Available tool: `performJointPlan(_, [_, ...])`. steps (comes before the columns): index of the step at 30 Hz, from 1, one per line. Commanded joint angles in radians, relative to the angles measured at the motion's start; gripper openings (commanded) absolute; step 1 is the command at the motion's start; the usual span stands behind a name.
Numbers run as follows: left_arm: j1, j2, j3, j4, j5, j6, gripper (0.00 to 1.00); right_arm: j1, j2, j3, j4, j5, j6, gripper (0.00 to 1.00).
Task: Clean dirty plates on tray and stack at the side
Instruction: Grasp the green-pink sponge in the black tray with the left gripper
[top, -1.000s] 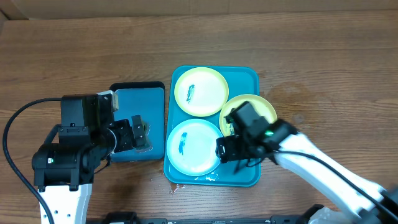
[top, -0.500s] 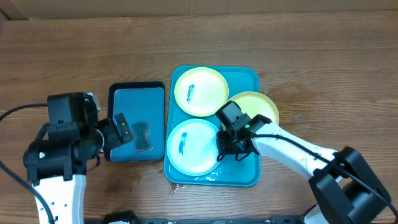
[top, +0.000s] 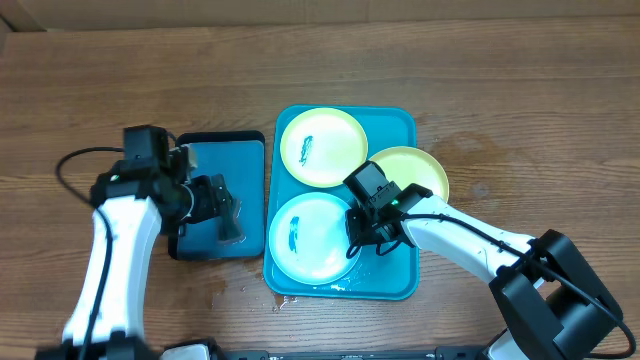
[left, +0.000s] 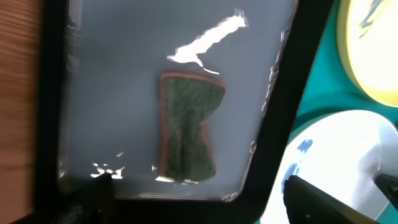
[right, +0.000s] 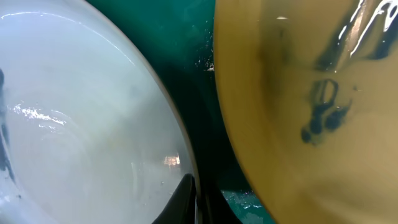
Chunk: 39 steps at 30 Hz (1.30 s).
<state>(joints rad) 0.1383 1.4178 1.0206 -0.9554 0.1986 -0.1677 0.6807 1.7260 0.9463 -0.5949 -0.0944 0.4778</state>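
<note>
The tray (top: 392, 122) lies in the middle of the table (top: 500, 70) and holds three plates. The far yellow plate (top: 322, 147) sits in its far left part and has a teal smear left of its centre. The blue plate (top: 305, 238) sits in the near left part, with a smear on its left side too. The right yellow plate (top: 415, 170) lies partly in the tray and reaches out over the right rim; the right arm covers its near left edge. Just left of the tray is the small tray (top: 215, 158) with a dark rim, and a sponge (top: 231, 216) lies in it, toward the right side.

From overhead the right yellow plate looks clean, but the right wrist view shows dark teal marks on it. The left wrist view shows a wet shine on the floor of the small tray, and the sponge is green with a brown edge.

The left gripper (top: 215, 198) hangs over the small tray. Its fingers show in the lower corners of the left wrist view, wide apart and holding nothing.

The right gripper (top: 362, 238) is at the right edge of the blue plate, between the two near plates. The right wrist view shows two dark fingertips, one on each side of the blue rim. The jaws are closed.
</note>
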Motion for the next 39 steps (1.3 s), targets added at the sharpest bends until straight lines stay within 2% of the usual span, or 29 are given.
performJointPlan(1, [-0.023,0.145,-0.024,0.055,0.095,0.030,0.75,-0.001,0.006,0.003,-0.005,0.053,-0.008,0.04])
performJointPlan(4, [-0.056,0.246,-0.024,0.071,0.023,-0.026,0.51,-0.002,0.006,0.003,-0.005,0.053,-0.008,0.04])
performJointPlan(5, [-0.064,0.278,-0.024,0.071,-0.026,-0.080,0.49,-0.001,0.006,0.003,-0.005,0.053,-0.008,0.04])
performJointPlan(7, [-0.076,0.328,-0.024,0.075,-0.069,-0.128,0.36,-0.001,0.006,0.003,-0.008,0.053,-0.008,0.04])
performJointPlan(8, [-0.081,0.348,-0.024,0.080,-0.074,-0.128,0.28,-0.001,0.006,0.003,-0.009,0.053,-0.008,0.04])
performJointPlan(11, [-0.091,0.388,-0.024,0.097,-0.076,-0.127,0.17,-0.001,0.006,0.003,-0.010,0.057,-0.008,0.04])
performJointPlan(12, [-0.093,0.392,-0.024,0.099,-0.077,-0.125,0.04,-0.001,0.006,0.003,-0.010,0.057,-0.008,0.04])
performJointPlan(17, [-0.093,0.368,0.004,0.078,-0.076,-0.125,0.04,-0.001,0.006,0.003,-0.012,0.057,-0.007,0.04])
performJointPlan(22, [-0.093,0.256,0.088,0.000,-0.078,-0.125,0.04,-0.001,0.006,0.003,-0.016,0.056,-0.007,0.04])
performJointPlan(25, [-0.102,0.216,0.087,0.005,-0.110,-0.125,0.04,-0.001,0.006,0.003,-0.016,0.056,-0.007,0.04])
performJointPlan(29, [-0.121,0.234,0.055,0.051,-0.177,-0.129,0.04,-0.001,0.006,0.003,-0.016,0.056,-0.007,0.04])
performJointPlan(34, [-0.147,0.309,-0.021,0.156,-0.180,-0.153,0.04,-0.001,0.006,0.003,-0.019,0.056,-0.007,0.04])
performJointPlan(39, [-0.152,0.362,-0.023,0.154,-0.176,-0.159,0.04,-0.001,0.006,0.003,-0.019,0.056,-0.007,0.04])
